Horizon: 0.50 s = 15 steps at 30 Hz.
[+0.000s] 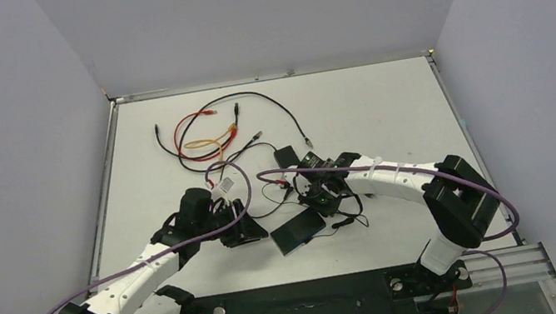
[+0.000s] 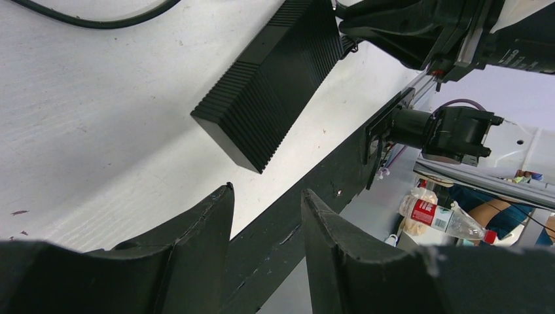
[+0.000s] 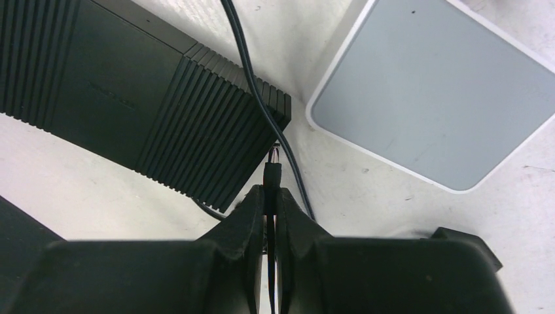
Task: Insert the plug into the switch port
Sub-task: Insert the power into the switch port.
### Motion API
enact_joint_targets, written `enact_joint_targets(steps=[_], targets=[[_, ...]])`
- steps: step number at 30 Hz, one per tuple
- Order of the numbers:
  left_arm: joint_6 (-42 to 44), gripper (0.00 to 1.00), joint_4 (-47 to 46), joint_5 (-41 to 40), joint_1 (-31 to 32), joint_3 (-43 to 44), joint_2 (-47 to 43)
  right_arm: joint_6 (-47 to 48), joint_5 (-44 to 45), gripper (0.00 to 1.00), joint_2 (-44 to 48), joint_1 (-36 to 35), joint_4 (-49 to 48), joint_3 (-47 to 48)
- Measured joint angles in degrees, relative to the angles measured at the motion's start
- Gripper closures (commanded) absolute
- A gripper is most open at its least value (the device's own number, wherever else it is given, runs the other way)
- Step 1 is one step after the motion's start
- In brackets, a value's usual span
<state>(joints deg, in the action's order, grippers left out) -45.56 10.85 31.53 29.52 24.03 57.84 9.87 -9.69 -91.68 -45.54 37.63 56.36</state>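
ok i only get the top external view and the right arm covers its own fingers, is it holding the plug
Observer: Yes. In the right wrist view the right gripper is shut on the plug.
Operator: is it in the switch
Observer: It doesn't look inserted. Its tip points at a ribbed corner of the switch, and no port shows there.
Operator: and the left side
Observer: The left gripper is open and empty.

No readable text, red bottle label (image 2: 429, 213) blurred
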Motion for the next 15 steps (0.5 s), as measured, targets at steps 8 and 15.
enact_joint_targets(steps=[8, 15], targets=[[-1.03, 0.6, 0.85, -1.22, 0.0, -0.66, -1.09, -6.78, -0.04, 1.0, -0.04, -2.29, 0.22, 0.22], [-1.88, 0.6, 6.71, -5.22, 0.0, -0.68, -2.16, -10.91, -0.17, 1.0, -0.15, -4.07, 0.0, 0.24]])
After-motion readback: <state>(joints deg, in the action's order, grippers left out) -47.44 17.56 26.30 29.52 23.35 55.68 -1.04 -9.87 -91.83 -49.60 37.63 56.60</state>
